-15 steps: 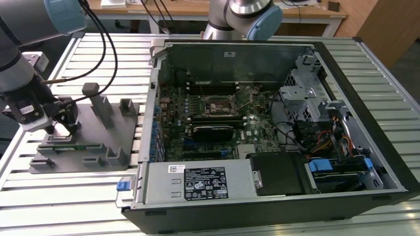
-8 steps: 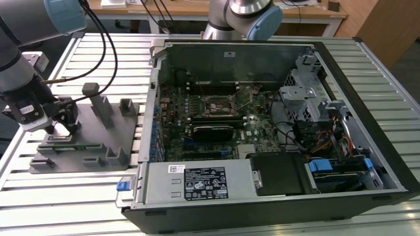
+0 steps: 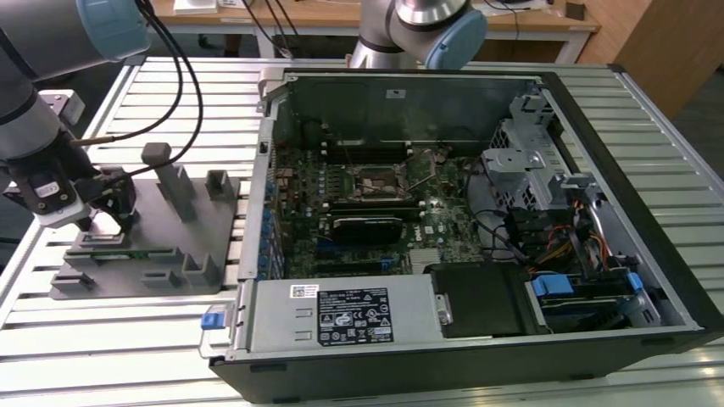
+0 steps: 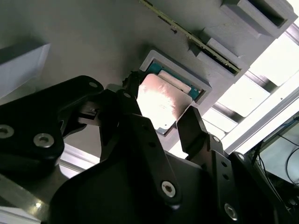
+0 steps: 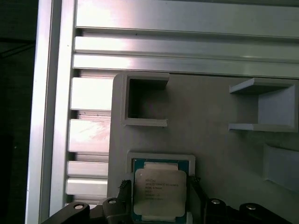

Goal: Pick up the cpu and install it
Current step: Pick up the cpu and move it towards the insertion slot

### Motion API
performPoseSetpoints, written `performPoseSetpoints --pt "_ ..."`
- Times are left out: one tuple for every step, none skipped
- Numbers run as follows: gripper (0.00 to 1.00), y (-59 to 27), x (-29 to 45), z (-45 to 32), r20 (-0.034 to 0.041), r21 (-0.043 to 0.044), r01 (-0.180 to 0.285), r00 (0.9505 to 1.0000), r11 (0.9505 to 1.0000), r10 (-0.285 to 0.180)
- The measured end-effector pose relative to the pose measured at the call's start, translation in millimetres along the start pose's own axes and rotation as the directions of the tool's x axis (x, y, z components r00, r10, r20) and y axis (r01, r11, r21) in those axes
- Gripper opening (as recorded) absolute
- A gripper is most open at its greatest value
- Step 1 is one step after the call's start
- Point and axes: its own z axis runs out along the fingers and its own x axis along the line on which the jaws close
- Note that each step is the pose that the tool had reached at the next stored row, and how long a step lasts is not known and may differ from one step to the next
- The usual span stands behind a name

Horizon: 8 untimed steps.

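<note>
On the exterior view's left the gripper (image 3: 104, 219) hangs low over the grey fixture (image 3: 147, 259), jaws closed on the cpu, one finger either side of it and clamping it. The cpu lies flat in its square pocket. Right of the fixture, the open computer case (image 3: 396, 93).

The cpu (image 5: 160, 192) in the fixture (image 5: 210, 102) pocket
</note>
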Motion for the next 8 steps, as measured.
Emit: performPoseSetpoints --pt "0.60 0.0 0.0 0.0 -0.0002 0.0001 0.000 1.0000 1.0000 0.000" --pt "0.60 0.0 0.0 0.0 -0.0003 0.0002 0.000 1.0000 1.0000 0.000" --pt "0.60 0.0 0.0 0.0 -0.0002 0.0001 0.000 1.0000 1.0000 0.000" --pt "0.60 0.0 0.0 0.1 -0.0001 0.0000 0.000 1.0000 1.0000 0.000" --pt "0.58 0.0 0.0 0.1 0.0000 -0.0004 0.000 1.0000 1.0000 0.000" --pt "0.58 0.1 0.0 -0.5 -0.0001 -0.0005 0.000 1.0000 1.0000 0.000" --pt "0.53 0.1 0.0 -1.1 0.0002 -0.0010 0.000 1.0000 1.0000 0.000" --pt "0.53 0.2 0.0 -2.1 0.0002 -0.0010 0.000 1.0000 1.0000 0.000"
